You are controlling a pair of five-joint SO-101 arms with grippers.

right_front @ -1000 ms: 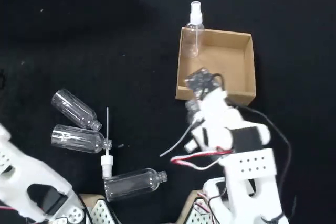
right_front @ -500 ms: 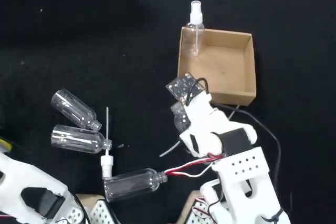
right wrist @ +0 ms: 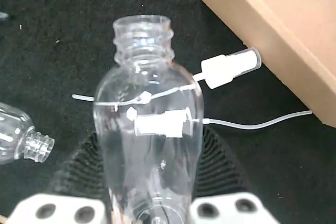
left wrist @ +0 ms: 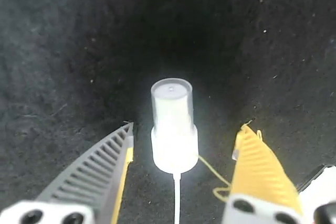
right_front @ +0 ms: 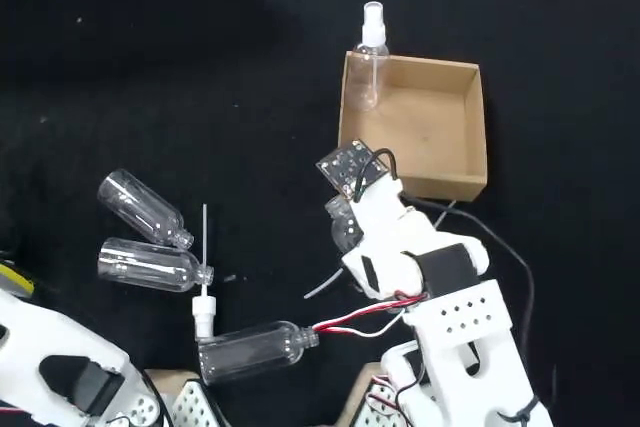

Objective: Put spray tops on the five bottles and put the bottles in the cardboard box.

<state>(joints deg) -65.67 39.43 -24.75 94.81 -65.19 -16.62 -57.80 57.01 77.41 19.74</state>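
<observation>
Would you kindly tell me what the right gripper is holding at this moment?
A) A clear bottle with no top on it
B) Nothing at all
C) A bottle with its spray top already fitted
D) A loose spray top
A: in the right wrist view the right gripper is shut on a clear bottle whose threaded neck is open, with no spray top on it.
</observation>
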